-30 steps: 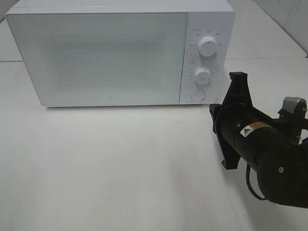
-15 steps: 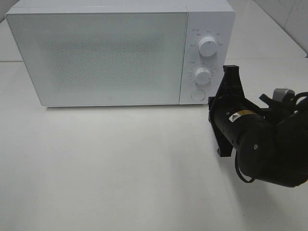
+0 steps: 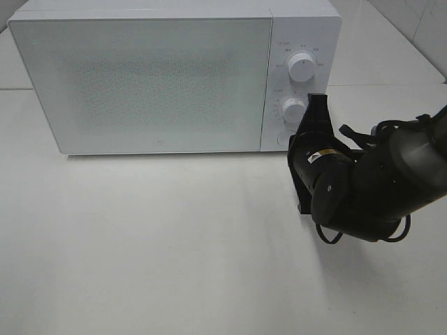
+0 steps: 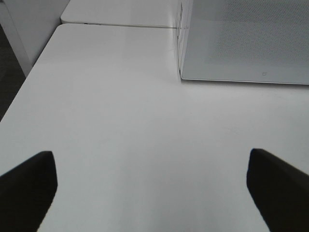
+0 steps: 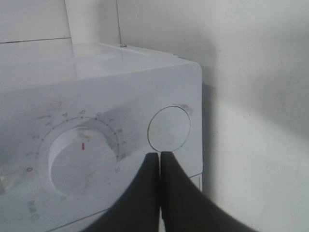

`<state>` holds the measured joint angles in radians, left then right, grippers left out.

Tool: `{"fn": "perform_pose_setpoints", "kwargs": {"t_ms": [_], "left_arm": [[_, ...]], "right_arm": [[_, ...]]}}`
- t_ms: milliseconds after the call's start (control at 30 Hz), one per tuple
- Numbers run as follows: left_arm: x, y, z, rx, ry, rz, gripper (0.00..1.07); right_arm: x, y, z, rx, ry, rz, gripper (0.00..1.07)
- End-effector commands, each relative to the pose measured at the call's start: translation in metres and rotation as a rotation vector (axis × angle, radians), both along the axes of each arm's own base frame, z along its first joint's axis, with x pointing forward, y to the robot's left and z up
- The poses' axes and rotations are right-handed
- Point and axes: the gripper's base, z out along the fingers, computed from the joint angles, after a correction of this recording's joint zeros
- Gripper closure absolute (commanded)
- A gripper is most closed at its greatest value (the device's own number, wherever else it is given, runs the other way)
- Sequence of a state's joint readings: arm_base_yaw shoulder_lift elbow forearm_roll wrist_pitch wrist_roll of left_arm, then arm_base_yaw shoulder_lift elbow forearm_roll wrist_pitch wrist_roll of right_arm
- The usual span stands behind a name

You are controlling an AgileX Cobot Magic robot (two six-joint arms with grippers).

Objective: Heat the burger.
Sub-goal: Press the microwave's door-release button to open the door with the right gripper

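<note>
Right end effector point(image 5: 160, 155) before half-hidden round button point(image 3: 282, 138)

A white microwave point(image 3: 140, 77) stands at the far side of the white table point(image 3: 160, 251), its door point(image 3: 143, 87) shut. On its right-hand panel two white dials, upper point(image 3: 301, 66) and lower point(image 3: 294, 109), sit one above the other, with a round button point(image 5: 169, 128) just below.

The shut microwave door point(image 3: 140, 80) bars the inside; open table point(image 3: 154, 244) lies left of the right end effector point(image 5: 160, 155).
</note>
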<state>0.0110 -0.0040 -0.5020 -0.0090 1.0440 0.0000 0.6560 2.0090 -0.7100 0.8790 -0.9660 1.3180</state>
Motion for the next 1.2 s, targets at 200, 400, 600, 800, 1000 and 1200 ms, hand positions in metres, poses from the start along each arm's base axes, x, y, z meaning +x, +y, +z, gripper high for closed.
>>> {"fn": "perform_pose_setpoints", "kwargs": {"t_ms": [200,400,600,800,1000,1200], "left_arm": [[-0.003,0.000,0.000,-0.005,-0.027,0.009,0.06],[-0.003,0.000,0.000,-0.005,-0.027,0.009,0.06],[-0.003,0.000,0.000,-0.005,-0.027,0.009,0.06],[-0.003,0.000,0.000,-0.005,-0.027,0.009,0.06],[-0.003,0.001,0.000,0.000,-0.027,0.012,0.06],[-0.003,0.001,0.000,0.000,-0.027,0.012,0.06]], "right_arm": [[0.019,0.003,-0.011,0.017,0.027,-0.016,1.07],[0.030,0.005,-0.015,0.021,0.030,-0.016,1.07],[0.038,0.005,-0.021,0.023,0.029,-0.030,1.07],[0.047,0.005,-0.021,0.029,0.016,-0.044,1.07],[0.053,0.004,-0.019,0.015,0.007,-0.045,1.07],[0.054,0.003,-0.019,0.033,-0.015,-0.065,1.07]]}}
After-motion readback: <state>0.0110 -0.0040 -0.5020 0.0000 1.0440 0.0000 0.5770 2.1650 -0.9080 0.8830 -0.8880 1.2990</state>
